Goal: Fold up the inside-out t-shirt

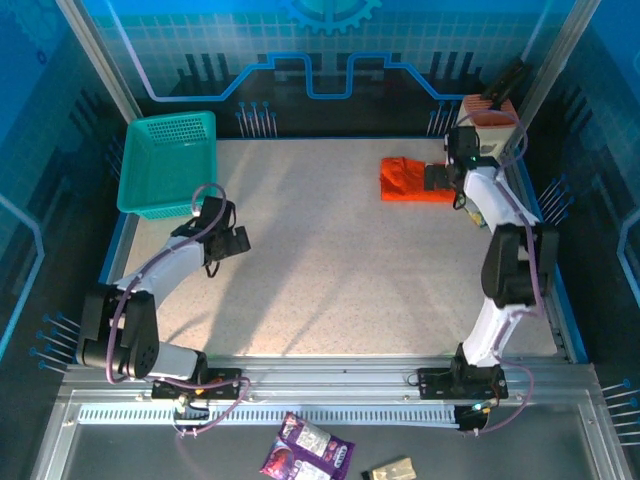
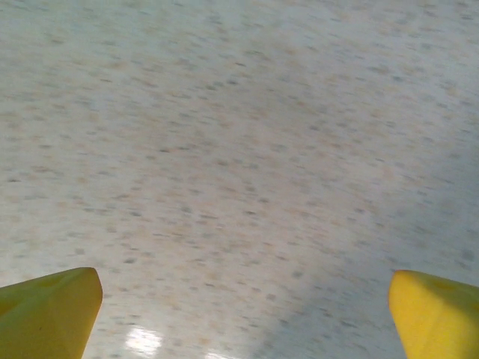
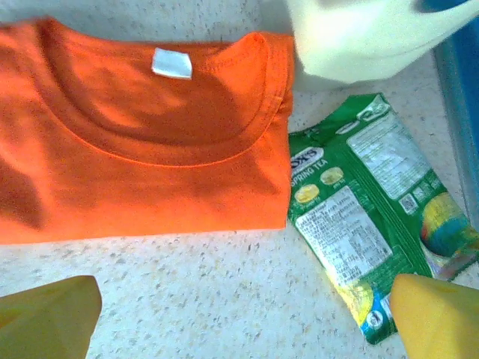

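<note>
I saw the pale speckled bench [image 1: 330,270] carrying a teal plastic mesh basket [image 1: 170,118] at its far left corner. The bright orange short-sleeved t-shirt [image 3: 135,164] lay folded flat at the far right. My left end effector [image 2: 247,299] stood spread over bare bench. My right end effector [image 3: 247,307] stood spread near the shirt, with a green printed snack packet [image 3: 359,224] just beside the collar.

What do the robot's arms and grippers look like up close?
The left arm and right arm both have white links with black joints, and a thin purple cable loops along each. The left gripper and right gripper end in blunt, wedge-shaped yellow fingers.
</note>
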